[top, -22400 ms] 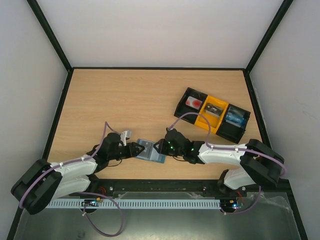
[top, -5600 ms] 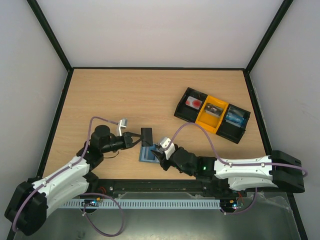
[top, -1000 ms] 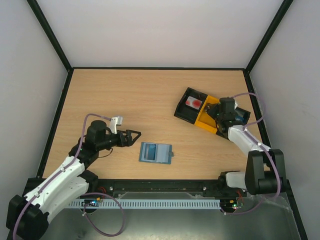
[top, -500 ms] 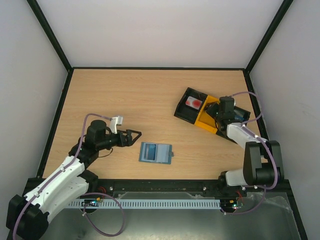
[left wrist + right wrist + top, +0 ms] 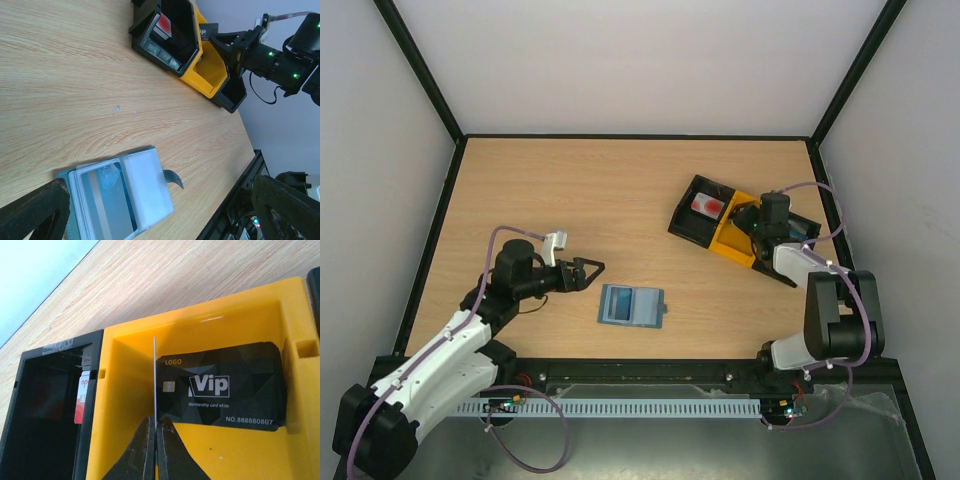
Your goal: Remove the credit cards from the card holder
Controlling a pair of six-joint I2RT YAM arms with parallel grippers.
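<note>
The left arm (image 5: 445, 345) lies low, stretched from its base forward and in toward the middle, with the wrist about level. The left gripper (image 5: 586, 268) points to the right, its jaws spread wide and nothing between them. Its tips don't touch down. The right arm (image 5: 835, 310) is folded tight with the elbow raised, the forearm reaching forward and left, and the wrist tipped down. The right gripper (image 5: 155, 426) is pinched closed on a thin card (image 5: 154, 370) held edge-on.

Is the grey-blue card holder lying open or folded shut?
Open. The small grey-blue bifold card holder lies spread flat on the wooden table, inner pockets up, cards showing inside.
</note>
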